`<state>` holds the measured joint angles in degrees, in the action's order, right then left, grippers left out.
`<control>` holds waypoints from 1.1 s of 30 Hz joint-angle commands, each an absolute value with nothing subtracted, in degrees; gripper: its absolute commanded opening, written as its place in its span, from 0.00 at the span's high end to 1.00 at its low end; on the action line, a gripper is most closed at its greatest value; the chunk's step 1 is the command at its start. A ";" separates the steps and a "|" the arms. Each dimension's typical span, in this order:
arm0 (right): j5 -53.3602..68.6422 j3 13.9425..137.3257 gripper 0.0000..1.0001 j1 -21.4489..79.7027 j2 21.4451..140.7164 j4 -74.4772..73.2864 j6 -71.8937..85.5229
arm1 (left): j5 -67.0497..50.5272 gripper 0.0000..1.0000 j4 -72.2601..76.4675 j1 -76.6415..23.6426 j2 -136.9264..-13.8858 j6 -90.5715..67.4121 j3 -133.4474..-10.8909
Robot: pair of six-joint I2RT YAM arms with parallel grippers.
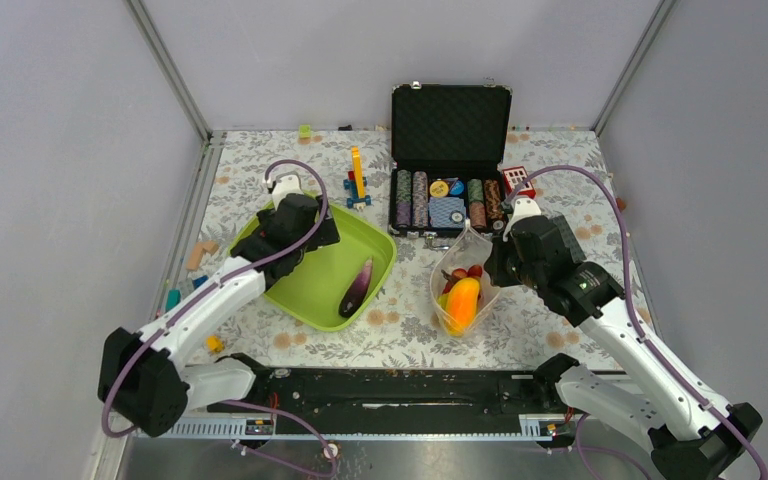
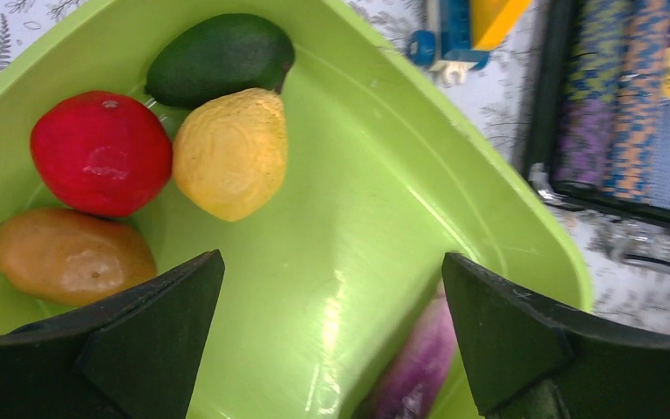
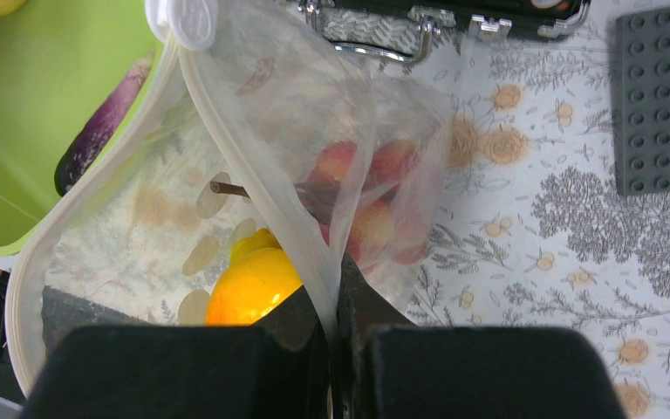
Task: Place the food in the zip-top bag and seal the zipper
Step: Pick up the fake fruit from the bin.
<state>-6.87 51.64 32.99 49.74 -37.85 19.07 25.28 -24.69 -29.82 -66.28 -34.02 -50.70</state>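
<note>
The right gripper clamps floppy zip-top bag at its rim; left gripper hangs spread wide over tray; food looks light, rigid, slick, so pinch across middle

The left arm stretches forward and inward from its base with the wrist tipped downward. The left gripper hangs with its black fingers spread wide and nothing between them. The right arm reaches forward and leans inward, wrist pitched down. The right gripper has its fingers pressed together, pinching the rim of the zip-top bag.
</note>
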 commanded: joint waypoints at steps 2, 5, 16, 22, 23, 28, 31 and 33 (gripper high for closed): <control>-6.50 50.77 0.98 33.18 47.56 -32.23 16.67 | 25.75 0.01 -18.59 -25.82 -72.70 -29.22 -50.95; -6.85 50.76 0.98 33.20 47.57 -32.02 16.56 | 26.39 0.01 -15.39 -24.30 -76.10 -26.87 -51.23; -6.40 48.79 0.98 33.22 48.34 -29.97 17.91 | 30.82 0.01 -11.01 -22.23 -85.71 -27.39 -53.54; -5.54 47.81 0.98 33.21 47.17 -28.38 18.45 | 30.18 0.01 -10.02 -21.48 -86.19 -28.92 -52.75; -5.49 47.58 0.98 33.20 46.96 -28.13 18.57 | 30.22 0.01 -9.79 -21.30 -86.35 -28.92 -52.74; -5.65 46.89 0.98 33.22 45.31 -27.88 18.81 | 28.87 0.01 -9.30 -20.45 -88.54 -29.45 -53.61; -5.76 46.69 0.98 33.20 44.40 -27.76 18.86 | 27.68 0.01 -9.40 -20.19 -90.04 -29.80 -54.47; -5.78 46.36 0.98 33.21 43.86 -27.55 18.87 | 27.16 0.01 -9.58 -20.18 -91.04 -29.96 -54.92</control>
